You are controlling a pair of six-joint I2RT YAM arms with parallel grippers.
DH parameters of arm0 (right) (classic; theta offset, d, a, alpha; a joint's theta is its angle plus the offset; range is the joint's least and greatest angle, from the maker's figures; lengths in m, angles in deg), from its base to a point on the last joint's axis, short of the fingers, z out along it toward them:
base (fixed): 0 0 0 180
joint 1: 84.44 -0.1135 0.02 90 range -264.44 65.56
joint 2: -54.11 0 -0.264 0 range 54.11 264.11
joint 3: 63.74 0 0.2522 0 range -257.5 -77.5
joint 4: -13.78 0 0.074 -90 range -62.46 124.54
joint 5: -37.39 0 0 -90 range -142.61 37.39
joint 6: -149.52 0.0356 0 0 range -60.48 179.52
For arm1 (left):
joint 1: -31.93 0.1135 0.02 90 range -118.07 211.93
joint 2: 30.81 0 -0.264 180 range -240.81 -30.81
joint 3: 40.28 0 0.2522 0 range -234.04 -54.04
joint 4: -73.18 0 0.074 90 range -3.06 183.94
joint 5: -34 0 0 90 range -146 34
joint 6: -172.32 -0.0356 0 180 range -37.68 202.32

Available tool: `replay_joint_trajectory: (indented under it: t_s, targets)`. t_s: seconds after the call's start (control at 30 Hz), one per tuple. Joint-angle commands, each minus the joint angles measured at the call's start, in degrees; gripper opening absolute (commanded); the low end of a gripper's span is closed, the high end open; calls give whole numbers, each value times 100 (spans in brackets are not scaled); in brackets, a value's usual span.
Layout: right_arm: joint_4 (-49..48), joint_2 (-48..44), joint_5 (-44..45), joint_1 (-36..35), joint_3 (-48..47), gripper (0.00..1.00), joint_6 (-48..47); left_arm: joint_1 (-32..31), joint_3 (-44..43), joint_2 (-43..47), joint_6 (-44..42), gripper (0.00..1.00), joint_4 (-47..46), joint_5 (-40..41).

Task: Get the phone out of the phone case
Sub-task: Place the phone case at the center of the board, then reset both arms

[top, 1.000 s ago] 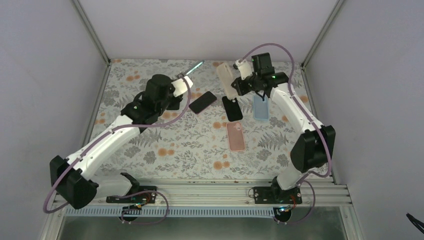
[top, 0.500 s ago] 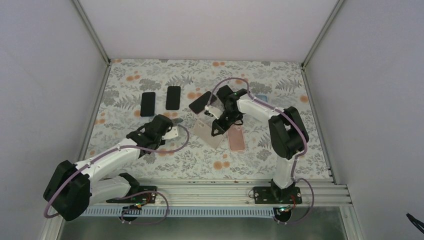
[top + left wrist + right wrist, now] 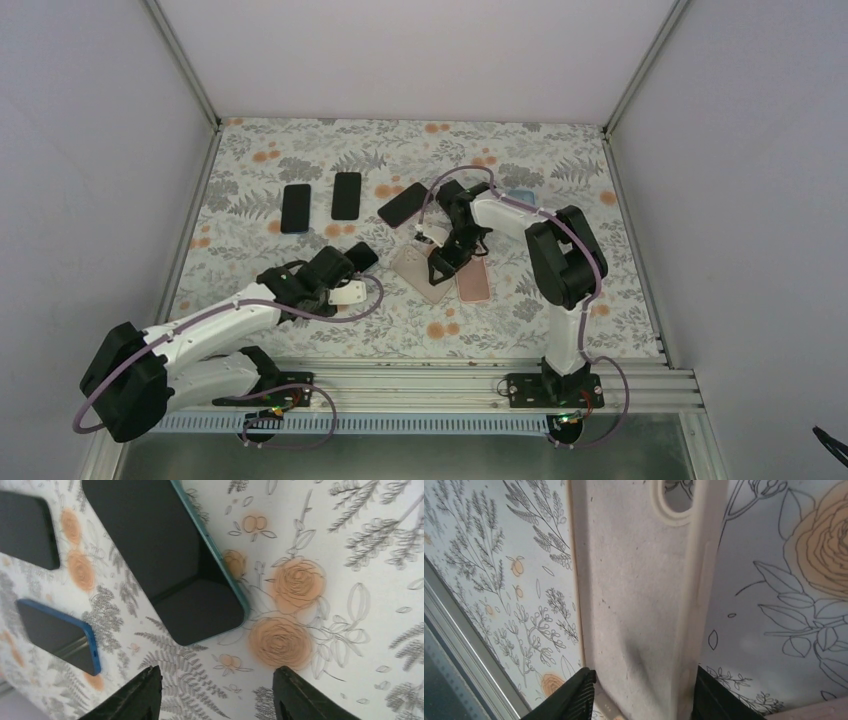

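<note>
**A:** Which step is judged to be in hand?

**B:** The parting looks done; the cream, felt-lined phone case (image 3: 634, 605) is seen from its inner side and is empty, the floral desk (image 3: 400, 330) showing through its camera hole; it lies on the desk, just let go by the right fingers (image 3: 579, 692), which are opening low over the middle of the desk; so the setting down of the case is taken to be the step in hand.

**A:** And where is the phone?

**B:** It is not in the case; several phones lie on the desk, and which one came from it cannot be told; a pink slab (image 3: 472, 280), phone or case unclear, lies just right of the cream case; a dark-screened phone with a teal rim (image 3: 165, 555) lies farther off, ahead of the left fingers (image 3: 142, 695), which are spread and hold nothing.

**A:** What is called for next?

**B:** The case is probably to be left lying; the right fingers would be lifted straight up, so that the pink slab is not nudged.
</note>
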Motion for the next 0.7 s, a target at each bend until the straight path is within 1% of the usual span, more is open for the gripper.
replay_joint_trajectory:
  t_s: [0.0, 0.03, 0.07, 0.13, 0.17, 0.2, 0.27, 0.37, 0.47, 0.57, 0.67]
  targets:
    - [313, -182, 268, 6, -16, 50, -163, -73, -323, -32, 347, 59, 801, -494]
    - [374, -282, 322, 17, -21, 55, -186, -74, -417, 10, 402, 64, 898, -543]
    - [428, -399, 390, 29, -23, 62, -213, -70, -570, 97, 459, 74, 984, -625]
    - [492, -698, 608, 71, -45, 81, -248, 17, -1076, 349, 575, 95, 1149, -926]
    - [494, -848, 770, 96, -66, 96, -230, 190, -1426, 395, 629, 99, 1228, -1191]
    - [497, -999, 972, 117, -118, 99, -197, 421, -1740, 399, 672, 100, 1269, -1447]
    - [437, -1286, 1491, 208, -310, 100, -64, 928, -2342, 391, 636, 100, 1245, -1805]
    - [163, -1698, 2409, 497, -773, 100, 150, 1782, -3017, 331, 590, 100, 866, -1954]
    - [-328, -2108, 3125, 1118, -1209, 100, 309, 3057, -3605, -11, 689, 100, 567, -2406]
    - [-797, -2326, 3351, 1839, -1575, 100, 474, 4385, -3917, -346, 1032, 100, 49, -2838]
    - [-1302, -2584, 3447, 2742, -1630, 100, 686, 5726, -4038, -660, 1560, 100, -369, -3274]
